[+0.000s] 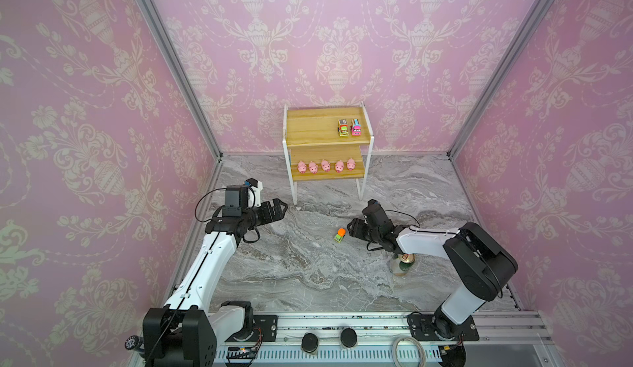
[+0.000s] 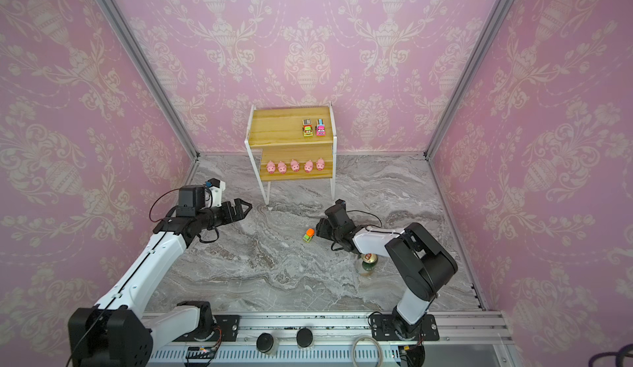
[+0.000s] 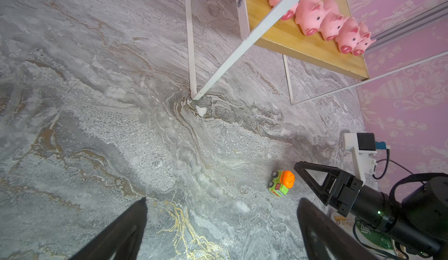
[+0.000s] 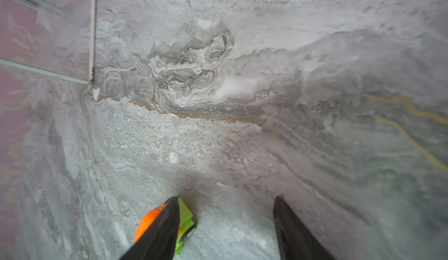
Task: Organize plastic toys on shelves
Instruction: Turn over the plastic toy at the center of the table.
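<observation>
One toy, the orange-green truck (image 1: 339,236), lies on the table (image 1: 308,273) mid-scene, just left of our right gripper (image 1: 352,228), whose parted jaws hold nothing, so we should centre them around it before closing.

pink pigs (image 1: 325,165), yellowish shelves (image 1: 311,125), orange-green truck (image 1: 339,236), grey marbled table (image 1: 291,262) (gold veins), pink damask walls (image 1: 342,40)

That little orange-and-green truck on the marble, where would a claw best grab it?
Across the flat green sides of the truck, from above: the orange drum is round and would likely slip, and the toy lies low on the table. The right gripper is nearest.
</observation>
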Controlling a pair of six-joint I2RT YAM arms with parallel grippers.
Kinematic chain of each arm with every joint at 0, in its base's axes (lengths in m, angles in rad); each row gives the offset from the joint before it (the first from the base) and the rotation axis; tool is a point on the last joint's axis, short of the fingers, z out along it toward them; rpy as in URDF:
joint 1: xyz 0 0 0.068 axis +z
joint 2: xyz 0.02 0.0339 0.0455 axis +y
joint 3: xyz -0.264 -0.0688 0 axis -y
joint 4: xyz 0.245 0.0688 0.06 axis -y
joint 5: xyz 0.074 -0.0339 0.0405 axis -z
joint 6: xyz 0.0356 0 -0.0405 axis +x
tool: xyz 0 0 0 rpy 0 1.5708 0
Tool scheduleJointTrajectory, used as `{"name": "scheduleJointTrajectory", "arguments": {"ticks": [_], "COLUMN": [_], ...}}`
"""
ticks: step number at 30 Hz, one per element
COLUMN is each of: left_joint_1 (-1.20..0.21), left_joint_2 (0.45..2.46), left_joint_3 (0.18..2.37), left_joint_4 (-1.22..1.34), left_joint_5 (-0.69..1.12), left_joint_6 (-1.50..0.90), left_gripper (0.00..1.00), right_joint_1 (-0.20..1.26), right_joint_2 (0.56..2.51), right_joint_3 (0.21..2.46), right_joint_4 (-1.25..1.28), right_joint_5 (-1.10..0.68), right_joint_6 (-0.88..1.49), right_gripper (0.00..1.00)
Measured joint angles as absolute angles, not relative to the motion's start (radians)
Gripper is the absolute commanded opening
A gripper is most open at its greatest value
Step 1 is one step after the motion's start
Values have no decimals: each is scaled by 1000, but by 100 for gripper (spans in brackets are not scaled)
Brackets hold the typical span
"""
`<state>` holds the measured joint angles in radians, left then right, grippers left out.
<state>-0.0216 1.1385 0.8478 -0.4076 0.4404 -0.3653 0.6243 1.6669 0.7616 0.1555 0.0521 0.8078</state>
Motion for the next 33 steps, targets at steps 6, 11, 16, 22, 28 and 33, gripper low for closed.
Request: {"name": "scheduleJointTrajectory", "arguments": {"ticks": [6, 11, 16, 22, 28, 33], "left_joint_1": [-22, -22, -22, -23, -23, -23], "left_joint_2": [1139, 1139, 1134, 1109, 1106, 1106], "left_joint_3": [848, 848, 848, 848, 848, 848], "left_joint_4": [-408, -408, -408, -408, -408, -408], "left_joint_5": [440, 440, 440, 440, 440, 440], "left_joint_6": [-365, -366, -369, -369, -369, -369], "left_gripper": [98, 98, 98, 98, 98, 98], "right_joint_1": [769, 861, 908, 928, 928, 928], "right_joint_2": [1647, 1651, 1728, 1838, 1911, 1965], "right_joint_3": [873, 947, 1066, 1178, 1259, 1317], "right_joint_4": [-30, -142, -251, -366, -455, -504], "right_joint_5": [267, 398, 487, 514, 513, 510], "right_joint_6": [841, 983, 1136, 1290, 1378, 1404], "right_gripper": [69, 69, 66, 57, 50, 47]}}
